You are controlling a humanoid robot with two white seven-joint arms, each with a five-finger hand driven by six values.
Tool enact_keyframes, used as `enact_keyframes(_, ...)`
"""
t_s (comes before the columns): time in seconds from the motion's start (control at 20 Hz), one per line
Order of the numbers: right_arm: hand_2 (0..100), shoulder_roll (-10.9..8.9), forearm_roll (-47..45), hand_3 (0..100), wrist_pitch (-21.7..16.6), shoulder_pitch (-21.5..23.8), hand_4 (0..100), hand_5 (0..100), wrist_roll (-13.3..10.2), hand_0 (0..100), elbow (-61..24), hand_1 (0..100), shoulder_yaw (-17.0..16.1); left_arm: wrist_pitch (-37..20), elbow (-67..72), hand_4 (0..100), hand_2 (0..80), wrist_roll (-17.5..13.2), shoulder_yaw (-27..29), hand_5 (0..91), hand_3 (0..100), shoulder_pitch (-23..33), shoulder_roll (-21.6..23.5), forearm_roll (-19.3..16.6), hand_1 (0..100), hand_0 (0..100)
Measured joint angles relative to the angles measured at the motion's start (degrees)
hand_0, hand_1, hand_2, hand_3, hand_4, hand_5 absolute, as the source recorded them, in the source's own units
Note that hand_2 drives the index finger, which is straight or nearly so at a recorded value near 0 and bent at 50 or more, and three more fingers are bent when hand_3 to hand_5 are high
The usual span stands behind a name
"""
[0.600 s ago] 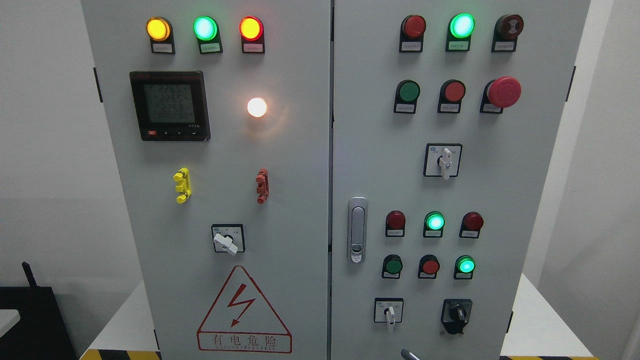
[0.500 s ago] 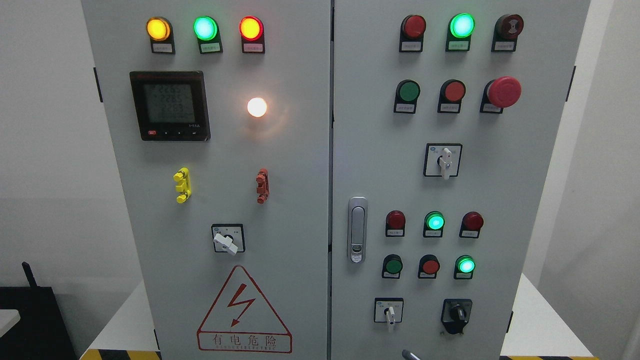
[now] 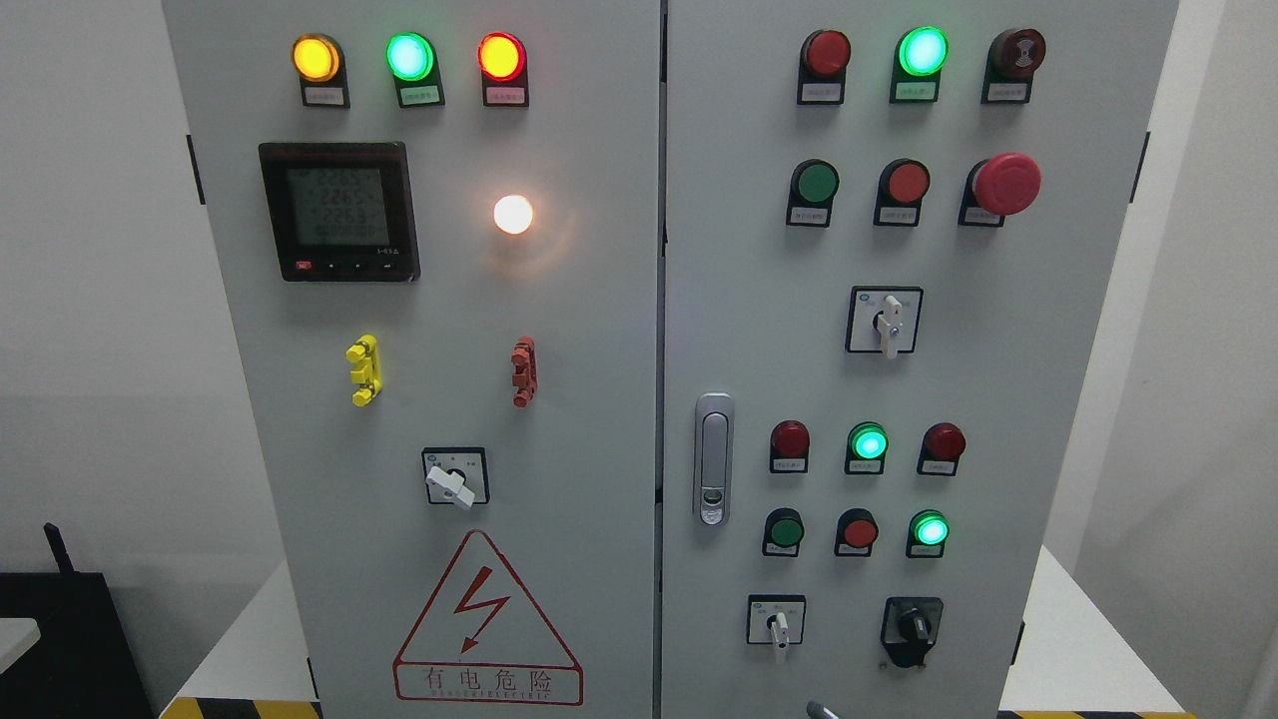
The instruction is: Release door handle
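Note:
The silver door handle (image 3: 713,459) sits upright in its recess on the left edge of the cabinet's right door (image 3: 739,300), flush and with nothing touching it. Both grey doors look shut along the centre seam. Only a small grey tip of my right hand (image 3: 820,710) pokes up at the bottom edge, well below and to the right of the handle. My left hand is out of view.
The right door carries lamps, push buttons, a red emergency stop (image 3: 1006,184) and rotary switches (image 3: 885,322). The left door (image 3: 599,399) has a meter (image 3: 339,211), lamps, yellow and red clips and a warning triangle (image 3: 486,619). White platform edges show on both sides.
The grey tip at the bottom edge has slipped slightly lower and further out of the picture. The handle and doors have not moved.

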Motion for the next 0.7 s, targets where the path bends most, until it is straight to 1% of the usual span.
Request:
enact_keyframes(0.05,0,0.11,0.8,5,-0.1,0.0,0,0,0.0,38,0.0,0,0.0,0.0,0.0,0,0.0,0.0,0.0,0.0,0,0.0,0.0,0.0,39,12)
enact_keyframes(0.1,0,0.26,1.8,12,-0.5,0.1,1,2,-0.1,38,-0.1,0,0.0,0.0,0.0,0,0.0,0.0,0.0,0.0,0,0.0,0.0,0.0,39,12)
enact_keyframes(0.15,0,0.47,3.4,13,-1.1,0.1,4,3,-0.1,39,-0.1,0,-0.1,0.0,0.0,0,0.0,0.0,0.0,0.0,0,0.0,0.0,0.0,39,12)
enact_keyframes(0.2,0,0.71,4.8,16,-1.8,0.1,9,10,-0.3,39,-0.1,0,-0.1,0.0,0.0,0,0.0,0.0,0.0,0.0,0,0.0,0.0,0.0,39,12)
enact_keyframes(0.25,0,1.02,6.7,23,-2.7,0.1,24,27,-0.8,39,-0.2,0,-0.1,0.0,0.0,0,0.0,0.0,0.0,0.0,0,0.0,0.0,0.0,39,12)
enact_keyframes(0.3,0,1.38,8.5,25,-3.2,0.1,31,36,-1.1,39,-0.2,0,-0.2,0.0,0.0,0,0.0,0.0,0.0,0.0,0,0.0,0.0,0.0,39,12)
enact_keyframes(0.35,0,1.73,10.8,28,-3.8,0.1,40,54,-1.6,40,-0.2,2,-0.3,0.0,0.0,0,0.0,0.0,0.0,0.0,0,0.0,0.0,0.0,39,12)
enact_keyframes(0.4,0,2.12,12.9,32,-4.1,0.1,47,65,-2.1,43,-0.3,3,-0.4,0.0,0.0,0,0.0,0.0,0.0,0.0,0,0.0,0.0,0.0,39,12)
enact_keyframes(0.45,0,2.58,15.3,34,-4.3,0.0,49,68,-2.7,43,-0.3,4,-0.5,0.0,0.0,0,0.0,0.0,0.0,0.0,0,0.0,0.0,0.0,39,12)
enact_keyframes(0.5,0,3.13,17.9,37,-4.6,0.0,51,72,-3.3,44,-0.3,8,-0.7,0.0,0.0,0,0.0,0.0,0.0,0.0,0,0.0,0.0,0.0,39,12)
enact_keyframes(0.55,0,3.57,20.3,43,-4.6,-0.1,55,76,-4.0,47,-0.3,14,-0.8,0.0,0.0,0,0.0,0.0,0.0,0.0,0,0.0,0.0,0.0,39,12)
enact_keyframes(0.6,0,4.07,22.8,45,-4.7,-0.4,56,78,-5.1,48,-0.4,16,-0.9,0.0,0.0,0,0.0,0.0,0.0,0.0,0,0.0,0.0,0.0,39,12)
enact_keyframes(0.65,0,4.46,25.3,49,-4.7,-0.6,59,81,-6.2,49,-0.4,21,-1.0,0.0,0.0,0,0.0,0.0,0.0,0.0,0,0.0,0.0,0.0,39,12)
enact_keyframes(0.7,0,4.85,27.7,59,-4.8,-1.0,66,85,-7.3,46,-0.4,31,-1.0,0.0,0.0,0,0.0,0.0,0.0,0.0,0,0.0,0.0,0.0,39,12)
